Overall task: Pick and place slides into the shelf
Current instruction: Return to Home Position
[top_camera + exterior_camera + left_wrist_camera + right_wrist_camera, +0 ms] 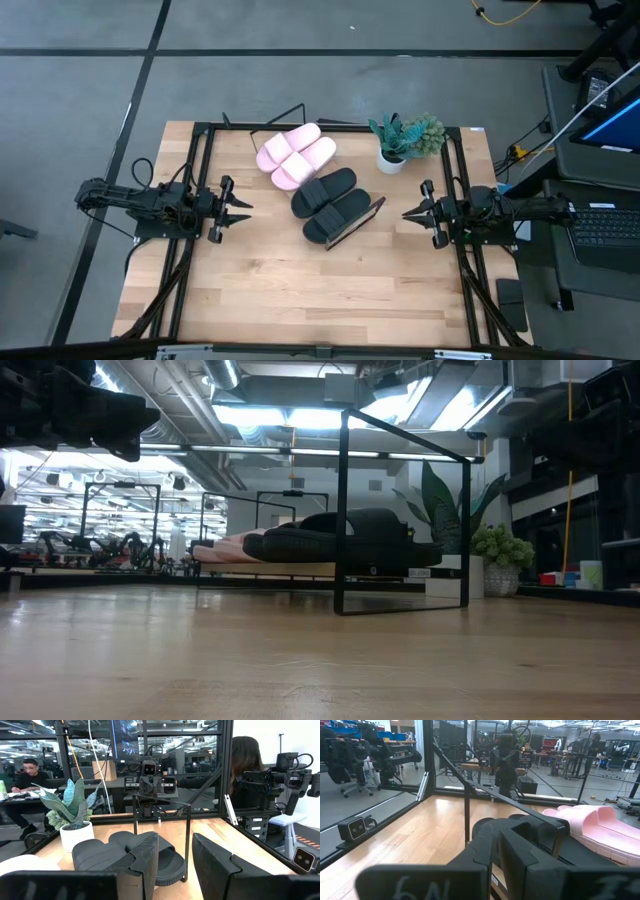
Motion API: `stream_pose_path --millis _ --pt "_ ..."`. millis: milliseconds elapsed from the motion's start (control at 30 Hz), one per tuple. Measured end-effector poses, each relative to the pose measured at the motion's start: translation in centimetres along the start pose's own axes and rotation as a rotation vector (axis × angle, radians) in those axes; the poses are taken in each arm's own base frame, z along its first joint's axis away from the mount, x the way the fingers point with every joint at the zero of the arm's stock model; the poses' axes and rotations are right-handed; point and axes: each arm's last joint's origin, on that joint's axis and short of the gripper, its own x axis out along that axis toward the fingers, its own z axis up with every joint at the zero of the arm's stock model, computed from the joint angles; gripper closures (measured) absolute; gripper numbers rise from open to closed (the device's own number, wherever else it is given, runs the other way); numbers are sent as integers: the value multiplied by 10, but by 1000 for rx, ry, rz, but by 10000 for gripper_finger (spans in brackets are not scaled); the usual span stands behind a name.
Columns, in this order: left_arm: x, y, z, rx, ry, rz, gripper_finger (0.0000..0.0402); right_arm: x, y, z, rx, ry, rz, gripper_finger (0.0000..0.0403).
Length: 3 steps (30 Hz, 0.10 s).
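All four slides, the pink pair (296, 157) just beside the black pair (335, 203), lie on the slanted shelf (366, 216) mid-desk (300, 290), so the left pincer (245, 207), parted and empty, and the right pincer (408, 212), seemingly closed on nothing, hover well clear at either side, presumably parked.
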Motion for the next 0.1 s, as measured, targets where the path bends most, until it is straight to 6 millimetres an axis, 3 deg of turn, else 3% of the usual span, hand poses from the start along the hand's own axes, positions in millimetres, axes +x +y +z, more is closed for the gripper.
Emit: stream_pose_path --millis 100 --pt "0 0 0 0 0 0 290 0 0 0 1 0 0 369"
